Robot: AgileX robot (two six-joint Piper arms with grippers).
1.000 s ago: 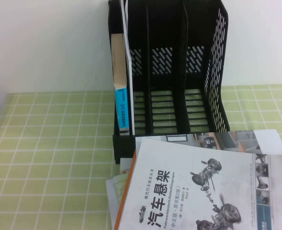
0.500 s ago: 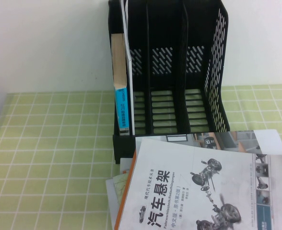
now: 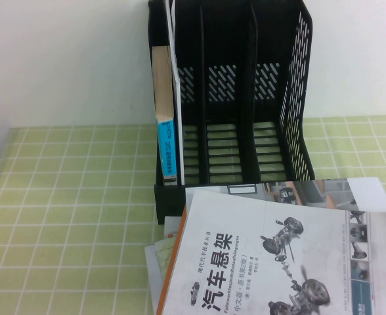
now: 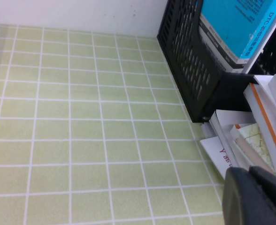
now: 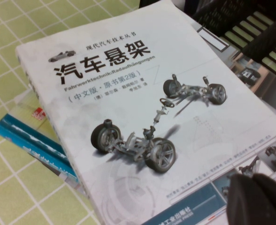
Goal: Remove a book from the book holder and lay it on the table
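On my left wrist camera I see the left gripper (image 4: pixel 255 197) only as a dark tip hovering over the green checked tablecloth (image 4: pixel 81 122), near the stack's corner; I cannot tell how its fingers stand. On my right wrist camera the right gripper (image 5: pixel 257 199) is likewise a dark tip, hanging well above the cover of the white car-suspension book (image 5: pixel 147 108); again I cannot tell its state. Neither gripper shows in the high view.

That white book (image 3: pixel 278 262) lies flat on top of a loose stack of other books (image 4: pixel 241 140) on the table, right in front of the black book holder (image 3: pixel 232 98). Its long axis runs left to right, tilted a little, with the title turned sideways to me. A blue-edged book (image 5: pixel 30 145) sticks out beneath it.

In the holder, a blue-spined book (image 3: pixel 167 125) stands upright in the leftmost slot, long axis vertical, spine facing me, with a thin white sheet or cover (image 3: pixel 175 79) just beside it. The other two slots (image 3: pixel 245 151) show only their slatted floors.
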